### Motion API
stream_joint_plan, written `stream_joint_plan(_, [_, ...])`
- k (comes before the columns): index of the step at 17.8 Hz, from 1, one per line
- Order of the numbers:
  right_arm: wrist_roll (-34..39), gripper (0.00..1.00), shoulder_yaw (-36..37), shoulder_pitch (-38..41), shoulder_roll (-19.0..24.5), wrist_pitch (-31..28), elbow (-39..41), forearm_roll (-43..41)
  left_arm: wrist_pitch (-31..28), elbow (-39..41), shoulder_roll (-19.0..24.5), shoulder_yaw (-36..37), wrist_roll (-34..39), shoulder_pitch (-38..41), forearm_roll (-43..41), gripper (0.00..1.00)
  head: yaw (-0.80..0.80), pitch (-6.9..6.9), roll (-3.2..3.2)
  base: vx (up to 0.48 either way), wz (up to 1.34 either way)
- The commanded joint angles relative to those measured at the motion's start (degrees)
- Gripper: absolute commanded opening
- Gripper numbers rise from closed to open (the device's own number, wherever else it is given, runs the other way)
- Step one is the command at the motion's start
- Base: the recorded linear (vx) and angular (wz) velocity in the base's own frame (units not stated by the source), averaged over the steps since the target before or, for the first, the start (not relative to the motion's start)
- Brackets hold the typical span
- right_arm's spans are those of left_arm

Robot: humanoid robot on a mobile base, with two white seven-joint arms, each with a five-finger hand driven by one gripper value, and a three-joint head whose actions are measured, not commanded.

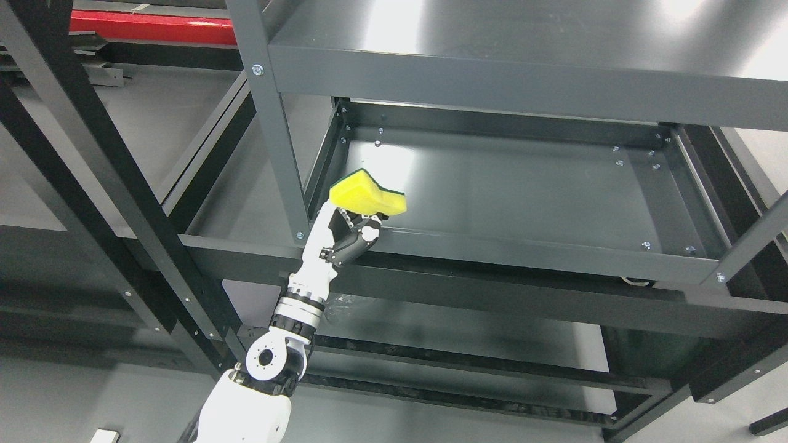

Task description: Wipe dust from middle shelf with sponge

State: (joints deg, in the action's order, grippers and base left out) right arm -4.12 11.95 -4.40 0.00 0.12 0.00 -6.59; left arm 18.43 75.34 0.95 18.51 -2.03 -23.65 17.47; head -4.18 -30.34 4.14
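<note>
— At the front left corner of the middle shelf (523, 184): left hand (345, 237) raised, fingers (368, 234) curled up around the underside of a yellow sponge (368, 195). Green scouring layer just visible along its far edge.

— Sponge on the shelf yet?

— Looks not. It sits over the front lip (523, 249), near the left upright post (271, 123), seemingly clear of the tray surface. Cannot say for certain whether its far end touches.

— So which step?

— Carrying in, by my reading. Wiping not yet begun. The next move calls for lowering the sponge flat onto the tray past the lip, then sweeping right across it without snagging the raised rim or the bolt heads (617, 155) at the back.

— Any dust to be seen?

— None I can make out; glare washes over the dark metal. Top shelf (529, 55) hides the back edge in part.

— Other arm?

— Out of view. Left arm (246, 406) is cut off at the bottom edge, and the palm contact with the sponge is hidden.
</note>
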Motion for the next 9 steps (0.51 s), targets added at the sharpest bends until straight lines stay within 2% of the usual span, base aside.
stream_joint_plan(1, [-0.01,1.00,0.00,-0.09,-1.00,-4.16,1.00,0.00,-1.29,22.46,0.05,-2.96,0.80,10.28,-0.77,0.01,0.00,0.00,0.00,0.000,0.00])
stream_joint_plan(2, [-0.01,1.00,0.00,0.00,-1.00,-4.16,1.00,0.00,-1.29,25.44,0.05,-2.34,1.32,12.64,-0.94,0.01,0.00,0.00,0.00,0.000,0.00])
stream_joint_plan(4, [-0.01,1.00,0.00,0.00,-1.00,-4.16,1.00,0.00,-1.20,26.53,0.05,-2.59,4.20,15.12,-1.47,0.01,0.00,0.00,0.00,0.000,0.00])
stream_joint_plan(5, [-0.01,1.00,0.00,0.00,-1.00,-4.16,1.00,0.00,-1.20,26.53,0.05,-4.25,6.66,15.22,-1.47,0.00,0.00,0.00,0.00,0.000,0.00])
stream_joint_plan(9, [-0.01,1.00,0.00,0.00,-1.00,-4.16,1.00,0.00,-1.20,26.53,0.05,-10.32,7.21,16.70,-1.56,0.00,0.00,0.00,0.00,0.000,0.00])
